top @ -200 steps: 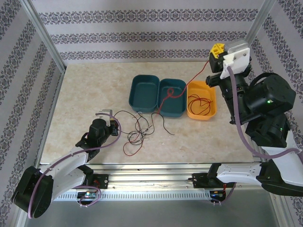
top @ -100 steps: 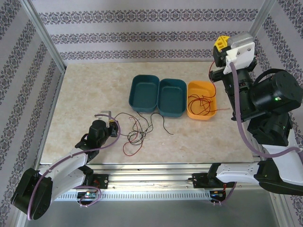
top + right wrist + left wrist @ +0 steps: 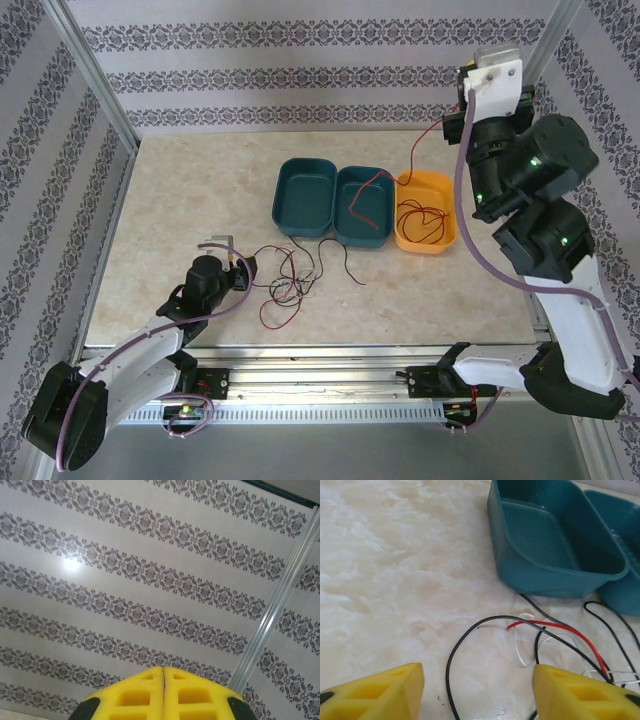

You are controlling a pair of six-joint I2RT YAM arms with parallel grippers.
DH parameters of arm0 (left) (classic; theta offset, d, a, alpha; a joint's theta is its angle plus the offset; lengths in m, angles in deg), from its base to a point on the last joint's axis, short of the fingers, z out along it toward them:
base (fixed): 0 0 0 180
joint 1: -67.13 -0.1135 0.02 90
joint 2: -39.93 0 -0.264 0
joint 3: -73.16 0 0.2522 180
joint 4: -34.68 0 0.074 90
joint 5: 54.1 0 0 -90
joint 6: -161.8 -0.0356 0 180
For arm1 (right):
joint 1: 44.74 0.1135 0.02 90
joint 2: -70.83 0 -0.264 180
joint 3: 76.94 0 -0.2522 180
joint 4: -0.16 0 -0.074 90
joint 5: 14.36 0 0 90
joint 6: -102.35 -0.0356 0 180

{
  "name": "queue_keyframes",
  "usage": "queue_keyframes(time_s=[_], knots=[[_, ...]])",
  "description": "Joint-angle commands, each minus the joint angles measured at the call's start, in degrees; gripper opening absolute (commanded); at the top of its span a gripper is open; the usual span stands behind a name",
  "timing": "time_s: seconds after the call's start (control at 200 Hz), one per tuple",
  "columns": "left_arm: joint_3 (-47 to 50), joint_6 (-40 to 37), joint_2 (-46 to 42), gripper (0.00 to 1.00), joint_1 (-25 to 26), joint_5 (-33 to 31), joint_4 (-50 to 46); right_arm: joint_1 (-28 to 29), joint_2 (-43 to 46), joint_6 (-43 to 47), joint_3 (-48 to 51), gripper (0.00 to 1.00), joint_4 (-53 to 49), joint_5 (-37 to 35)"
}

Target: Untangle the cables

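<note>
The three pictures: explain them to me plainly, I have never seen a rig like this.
Two robot arms are bolted at the near edge of a table. The top picture looks down from above; the other two come from a camera on each wrist, so the yellow pads are the arm's own fingers. On the table lie a tangle of thin cables, red, black and white, two teal trays and an orange tray with a red coil inside. The left gripper stands open at the tangle, gripping nothing. The right gripper, raised towards the wall, is shut; a long red cable runs up to it from the trays, apparently held.
</note>
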Motion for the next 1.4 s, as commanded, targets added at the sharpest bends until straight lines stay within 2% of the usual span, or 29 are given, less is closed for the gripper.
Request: queue_keyframes(time_s=[0.0,0.085,0.385,0.685,0.979,1.394], knots=[[0.7,0.4,-1.5,0.76,0.1,-1.0,-2.0,-3.2,-1.7,-4.8,-0.1,0.01,-1.2,3.9],[0.7,0.6,-1.9,1.00,0.0,-1.6,-2.0,-5.9,-3.4,-5.9,-0.3,0.01,-1.2,5.6],[0.9,0.6,-1.9,0.99,0.1,-3.5,-1.6,-14.7,-9.6,-9.7,-4.4,0.02,-2.0,10.6],[0.8,-0.2,-1.1,0.99,0.1,-3.6,-1.1,-20.6,-11.8,-15.5,-0.3,0.02,-1.4,13.4],[0.8,-0.4,-0.4,0.99,0.1,-2.8,-1.1,-25.3,-12.2,-18.4,7.7,0.02,-0.5,10.7],[0.8,-0.4,-0.3,0.99,0.0,-2.3,-0.8,-30.3,-14.5,-19.0,10.6,0.02,-1.8,6.2]])
